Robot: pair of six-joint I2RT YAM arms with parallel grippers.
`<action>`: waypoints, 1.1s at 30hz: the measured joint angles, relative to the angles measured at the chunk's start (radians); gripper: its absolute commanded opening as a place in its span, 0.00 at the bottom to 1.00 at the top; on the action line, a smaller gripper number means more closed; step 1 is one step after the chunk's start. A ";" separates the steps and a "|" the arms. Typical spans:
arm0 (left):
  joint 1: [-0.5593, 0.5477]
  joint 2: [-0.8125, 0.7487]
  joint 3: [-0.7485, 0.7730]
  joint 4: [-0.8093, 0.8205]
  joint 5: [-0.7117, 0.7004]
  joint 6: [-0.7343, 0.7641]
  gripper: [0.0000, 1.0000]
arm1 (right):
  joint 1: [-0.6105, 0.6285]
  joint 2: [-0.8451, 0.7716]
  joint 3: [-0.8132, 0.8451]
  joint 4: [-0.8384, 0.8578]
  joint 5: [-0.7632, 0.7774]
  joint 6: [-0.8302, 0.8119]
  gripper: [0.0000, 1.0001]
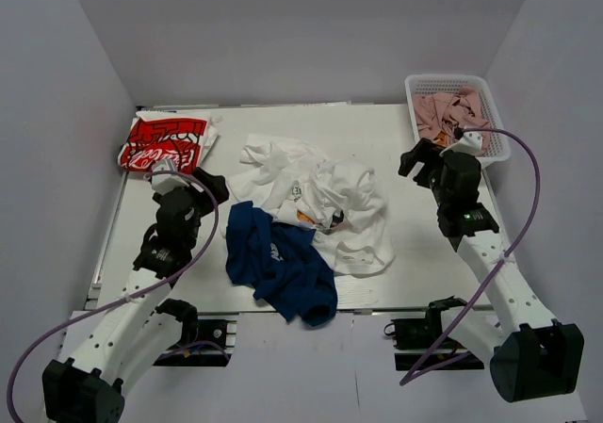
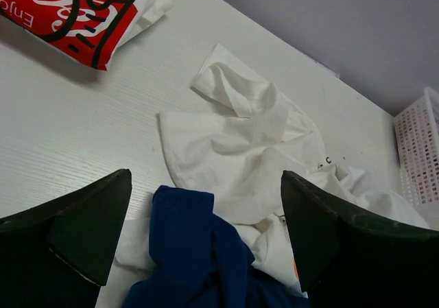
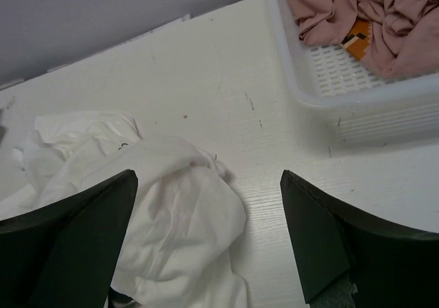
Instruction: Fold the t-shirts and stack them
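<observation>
Left claw (image 1: 209,186): open, its dark fingers (image 2: 89,232) spread wide with nothing between them; left of centre in the top view.
Right claw (image 1: 415,159): open as well, empty, right of centre, just below the basket.
Navy t-shirt (image 1: 278,263): crumpled at lower centre of the surface (image 1: 367,131), its upper edge touching the white heap; the left wrist view shows it at its bottom edge, the right wrist view not at all.
White t-shirts (image 1: 330,197): a rumpled heap at centre; small prints show in all three views.
Red-and-white t-shirt (image 1: 162,142): a compact flat bundle, upper left; only the left wrist view shows its lettering close.
Basket (image 1: 452,77): white lattice, upper right, holding pink cloth (image 1: 448,112); an orange tag (image 3: 357,37) shows in the right wrist view.
</observation>
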 measured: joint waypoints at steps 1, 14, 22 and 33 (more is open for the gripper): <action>0.000 0.005 0.005 -0.003 -0.007 0.001 0.99 | 0.000 -0.007 0.000 0.005 -0.002 -0.005 0.90; 0.000 0.106 0.043 -0.034 -0.030 0.029 0.99 | 0.264 0.285 0.143 -0.040 -0.109 -0.206 0.90; 0.000 0.088 0.042 -0.040 -0.058 0.045 0.99 | 0.426 0.492 0.150 -0.047 0.024 -0.287 0.90; 0.000 0.085 0.042 -0.054 -0.090 0.048 0.99 | 0.442 0.650 0.257 -0.079 0.261 -0.256 0.00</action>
